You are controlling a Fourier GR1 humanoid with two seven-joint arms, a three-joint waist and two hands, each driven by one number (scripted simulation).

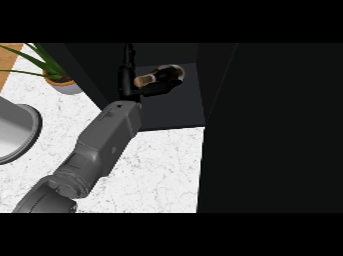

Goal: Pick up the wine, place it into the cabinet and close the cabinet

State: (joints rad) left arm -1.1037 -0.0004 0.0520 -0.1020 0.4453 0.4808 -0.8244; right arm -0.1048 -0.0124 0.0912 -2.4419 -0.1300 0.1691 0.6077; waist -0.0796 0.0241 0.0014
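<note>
- Left hand (141,86) reaches into the dark cabinet (175,112), fingers curled round the wine bottle (161,75).
- Bottle lies tilted inside.
- Potted plant (58,79) on counter (159,165).

White marbled counter (159,165), matt black cabinet (277,125)

We see our left forearm (104,142) stretched up and forward from the lower edge, its black left hand (146,86) raised at the end, fingers (166,76) curled.

Wine bottle (161,76) inside cabinet (175,107), potted plant (54,75) far left, grey cylinder (15,131) before it.
</note>
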